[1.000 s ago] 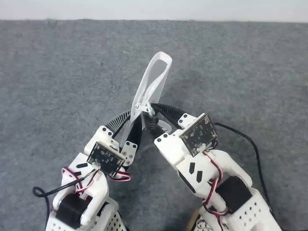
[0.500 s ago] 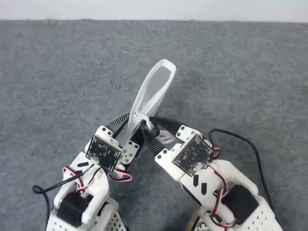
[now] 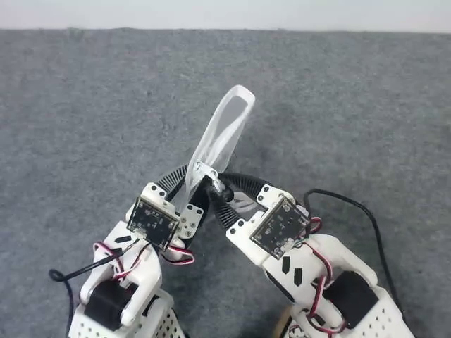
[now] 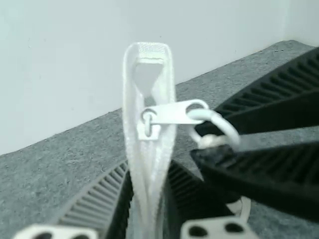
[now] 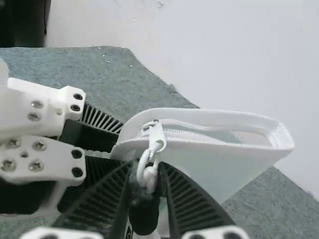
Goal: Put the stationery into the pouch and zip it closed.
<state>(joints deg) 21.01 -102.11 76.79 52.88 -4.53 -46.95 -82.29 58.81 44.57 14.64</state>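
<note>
A translucent white mesh pouch (image 3: 223,134) is held up off the table between both arms, its mouth upward and gaping as a narrow loop. My left gripper (image 3: 196,189) is shut on the pouch's near end; in the left wrist view the pouch (image 4: 148,84) rises edge-on from between its fingers (image 4: 99,209). The zipper slider (image 4: 167,114) sits near that end. My right gripper (image 3: 217,189) is shut on the slider's white pull ring (image 5: 146,172); the slider (image 5: 155,133) lies just beyond its black fingers (image 5: 184,199). I cannot tell what is inside the pouch.
Grey carpet-like table cover (image 3: 366,120) spreads all round the arms, ending at a pale wall (image 3: 225,14) at the far edge. A black cable (image 3: 359,208) loops beside the right arm and another (image 3: 63,278) by the left arm.
The right arm has drawn back toward the near side with the pull ring, and the slider has shifted slightly toward the left gripper. The pouch's far end leaned a little to the right.
</note>
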